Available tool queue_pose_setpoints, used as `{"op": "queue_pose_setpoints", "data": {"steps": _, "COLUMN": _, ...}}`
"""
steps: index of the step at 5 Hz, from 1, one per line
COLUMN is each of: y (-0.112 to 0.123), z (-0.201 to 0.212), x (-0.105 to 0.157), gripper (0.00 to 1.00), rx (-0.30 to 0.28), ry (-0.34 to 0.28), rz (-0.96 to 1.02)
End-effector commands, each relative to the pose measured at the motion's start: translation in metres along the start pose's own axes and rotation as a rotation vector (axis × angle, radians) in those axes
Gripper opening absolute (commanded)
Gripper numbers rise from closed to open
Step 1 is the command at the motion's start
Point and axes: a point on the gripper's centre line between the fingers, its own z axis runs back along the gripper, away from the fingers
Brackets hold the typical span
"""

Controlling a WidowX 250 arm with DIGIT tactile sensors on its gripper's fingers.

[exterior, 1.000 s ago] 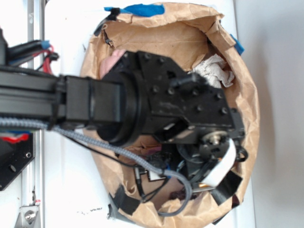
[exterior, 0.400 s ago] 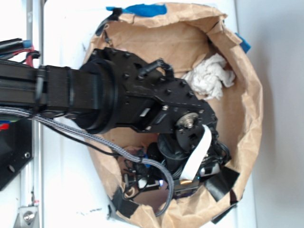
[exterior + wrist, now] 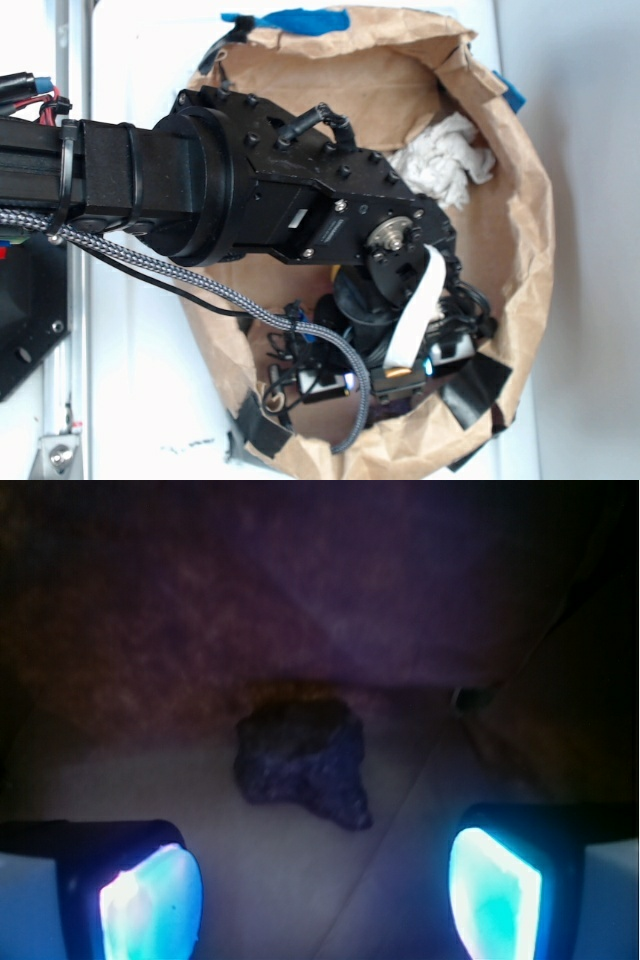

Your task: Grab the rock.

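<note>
Rock (image 3: 300, 760): dark, rough, lumpy, lying on the pale floor at the foot of the brown paper wall (image 3: 330, 590), beyond the gripper (image 3: 320, 890). Gripper: spread wide, empty, glowing translucent pads (image 3: 150, 900) clear of the rock. Bag (image 3: 520, 230): crinkled brown paper, black tape patches. Tissue (image 3: 440, 160): white, crumpled, far right.

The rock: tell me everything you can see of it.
The rock shows clearly only in the wrist view; in the exterior view the arm hides part of it. It is a dark, rough, irregular lump, broad at the top and tapering to a point at lower right. It lies on a pale floor against the brown paper wall behind it. It sits ahead of the open gripper, roughly centred between the glowing fingertips, which do not touch it.
</note>
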Motion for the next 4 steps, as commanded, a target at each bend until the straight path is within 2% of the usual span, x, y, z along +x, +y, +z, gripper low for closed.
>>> {"op": "queue_pose_setpoints", "data": {"steps": 1, "y": 0.007, "z": 0.002, "x": 0.011, "gripper": 1.00, "rx": 0.019, "ry": -0.025, "rz": -0.047}}
{"op": "queue_pose_setpoints", "data": {"steps": 4, "y": 0.005, "z": -0.025, "x": 0.015, "gripper": 1.00, "rx": -0.050, "ry": -0.063, "rz": -0.054}}
